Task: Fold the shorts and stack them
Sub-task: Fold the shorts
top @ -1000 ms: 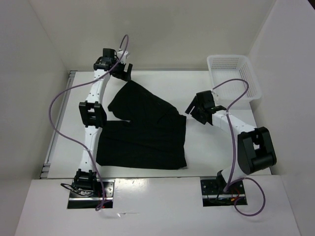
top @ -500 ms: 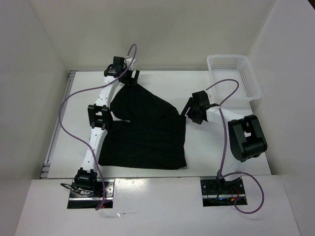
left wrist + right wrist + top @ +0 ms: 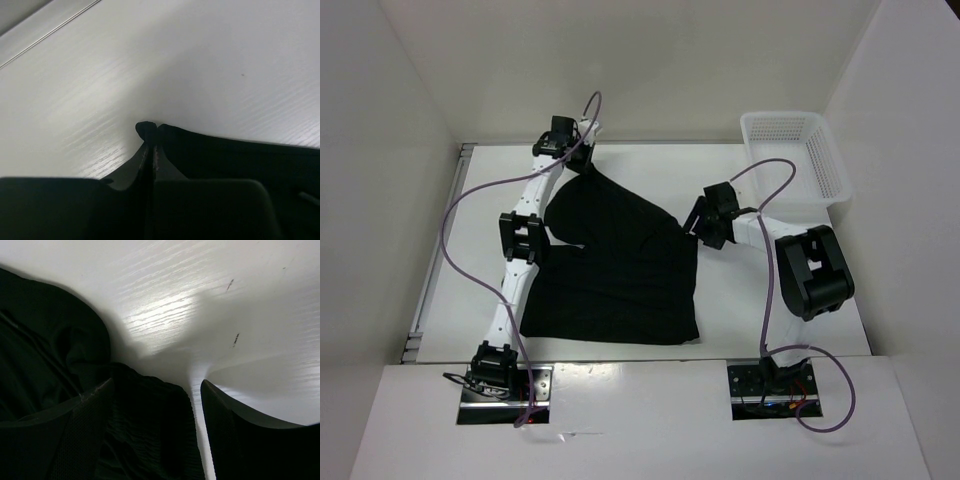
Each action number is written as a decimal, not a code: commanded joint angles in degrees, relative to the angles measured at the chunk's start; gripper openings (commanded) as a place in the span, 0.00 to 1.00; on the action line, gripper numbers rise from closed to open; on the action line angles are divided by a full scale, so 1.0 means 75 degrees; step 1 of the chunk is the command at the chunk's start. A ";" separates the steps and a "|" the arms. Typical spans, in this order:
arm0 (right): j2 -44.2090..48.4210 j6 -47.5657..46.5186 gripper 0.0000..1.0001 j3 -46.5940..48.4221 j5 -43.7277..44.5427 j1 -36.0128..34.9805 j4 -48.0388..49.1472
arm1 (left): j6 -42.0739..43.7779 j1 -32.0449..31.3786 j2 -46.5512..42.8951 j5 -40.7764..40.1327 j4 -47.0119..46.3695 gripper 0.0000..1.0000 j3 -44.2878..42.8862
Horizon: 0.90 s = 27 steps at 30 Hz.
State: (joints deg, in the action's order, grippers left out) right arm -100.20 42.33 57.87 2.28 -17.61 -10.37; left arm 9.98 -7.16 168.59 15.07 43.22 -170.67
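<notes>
The black shorts [image 3: 610, 265] lie spread on the white table, with one leg reaching toward the far left. My left gripper [image 3: 584, 166] is at that far corner. In the left wrist view its jaws are pressed together on a small tip of the shorts [image 3: 148, 129], and more fabric [image 3: 235, 157] trails to the right. My right gripper [image 3: 694, 228] is at the shorts' right edge. In the right wrist view it [image 3: 156, 386] stands open, its fingers either side of a rounded corner of the cloth [image 3: 145, 415], low over the table.
A white mesh basket [image 3: 795, 150] stands at the far right corner of the table [image 3: 760, 290]. White walls close in the back and both sides. A metal rail [image 3: 435, 260] runs along the left table edge.
My left gripper has swung right to the shorts' far corner and shut on it. The right arm has moved left until its open fingers straddle the shorts' right edge.
</notes>
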 commanded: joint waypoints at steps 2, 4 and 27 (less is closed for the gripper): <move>-0.0081 -0.0042 0.75 0.0406 -0.0070 -0.0149 0.0118 | 0.0463 -0.0253 0.0173 0.0066 0.0214 0.00 -0.0002; -0.0081 -0.0042 0.73 0.0406 -0.0070 -0.0219 0.0048 | 0.0463 -0.0253 0.0173 0.0065 0.0283 0.00 -0.0002; -0.0700 -0.0265 0.54 0.0697 -0.0784 -0.0289 -0.0468 | 0.1025 -0.0335 -0.0237 -0.0474 0.1257 0.00 -0.1162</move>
State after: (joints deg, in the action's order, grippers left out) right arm -105.71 40.82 63.22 -3.77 -19.16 -11.77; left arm 16.60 -9.39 168.59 11.60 51.83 -176.81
